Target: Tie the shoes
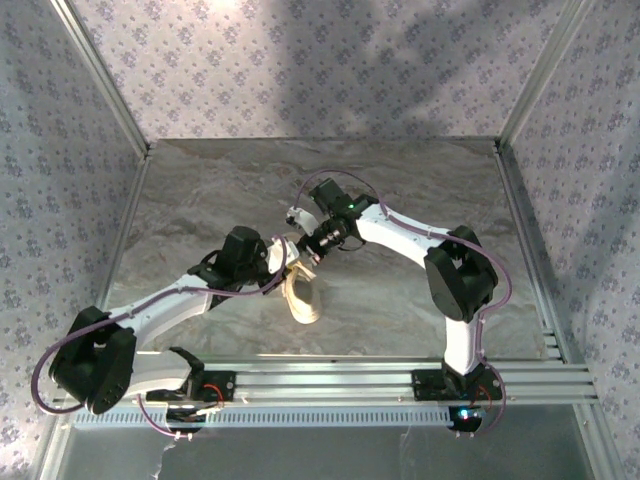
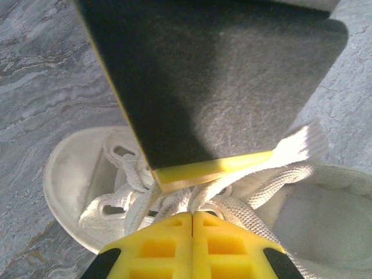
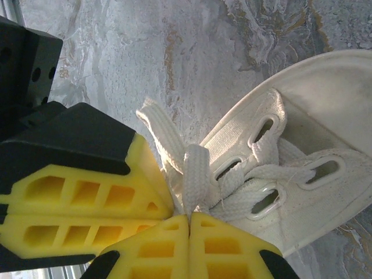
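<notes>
Sneaker (image 1: 300,298) on table (image 1: 400,190); left gripper (image 2: 192,216), right gripper (image 3: 189,218) both pinching laces (image 3: 195,174)

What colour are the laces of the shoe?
The laces are white, best seen in the right wrist view.

laces (image 3: 195,171): ends vanish where the right gripper (image 3: 189,216) pinches closed; knot state unclear.
sneaker (image 2: 72,180): heel cut off at the left wrist view's right edge; tongue hidden behind a dark pad (image 2: 215,75).
left gripper (image 2: 192,215): fingers cut off at the bottom edge, closed over lace strands.
top view: laces too small to trace.
</notes>
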`<state>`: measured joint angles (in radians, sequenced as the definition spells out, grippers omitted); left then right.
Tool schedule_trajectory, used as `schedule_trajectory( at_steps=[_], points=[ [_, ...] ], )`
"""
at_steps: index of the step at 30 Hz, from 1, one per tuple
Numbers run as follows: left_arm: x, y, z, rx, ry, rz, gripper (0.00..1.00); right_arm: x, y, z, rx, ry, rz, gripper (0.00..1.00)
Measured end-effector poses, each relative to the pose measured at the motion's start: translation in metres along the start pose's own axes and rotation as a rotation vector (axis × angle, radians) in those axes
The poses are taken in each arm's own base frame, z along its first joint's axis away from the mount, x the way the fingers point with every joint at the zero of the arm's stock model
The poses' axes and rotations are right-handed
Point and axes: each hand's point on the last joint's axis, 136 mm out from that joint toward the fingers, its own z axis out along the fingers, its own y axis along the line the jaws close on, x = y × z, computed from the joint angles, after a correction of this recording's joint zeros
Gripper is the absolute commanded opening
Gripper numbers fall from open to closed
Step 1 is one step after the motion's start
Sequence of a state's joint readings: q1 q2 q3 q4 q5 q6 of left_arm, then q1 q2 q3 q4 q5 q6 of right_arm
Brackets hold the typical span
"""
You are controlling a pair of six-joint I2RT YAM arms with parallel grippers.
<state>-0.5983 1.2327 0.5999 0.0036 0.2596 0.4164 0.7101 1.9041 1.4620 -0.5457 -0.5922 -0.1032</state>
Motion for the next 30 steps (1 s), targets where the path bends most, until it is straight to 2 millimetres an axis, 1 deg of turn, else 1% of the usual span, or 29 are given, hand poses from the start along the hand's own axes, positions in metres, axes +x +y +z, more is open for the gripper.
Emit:
schedule_trajectory(
  at_steps=[2, 6, 13, 21, 30],
  points=[
    [0.0009, 0.0022, 0.0000, -0.013, 0.005, -0.001, 0.17, 0.0000, -0.0002, -0.0002, -0.003, -0.001, -0.001, 0.00],
    [0.0020, 0.0051, -0.0001, -0.030, 0.012, 0.002, 0.18, -0.0002, -0.0006, -0.0011, -0.008, -0.004, -0.002, 0.00],
    [0.0015, 0.0089, -0.0003, -0.051, 0.013, 0.016, 0.25, -0.0002, 0.0008, -0.0012, -0.016, -0.004, -0.013, 0.00],
    [-0.0043, 0.0093, -0.0012, -0.058, -0.006, 0.088, 0.35, 0.0006, 0.0027, -0.0012, -0.026, -0.001, -0.017, 0.00],
    [-0.0053, 0.0099, -0.0016, -0.061, -0.008, 0.147, 0.41, 0.0024, 0.0047, -0.0013, -0.037, 0.005, -0.031, 0.00]
  ],
)
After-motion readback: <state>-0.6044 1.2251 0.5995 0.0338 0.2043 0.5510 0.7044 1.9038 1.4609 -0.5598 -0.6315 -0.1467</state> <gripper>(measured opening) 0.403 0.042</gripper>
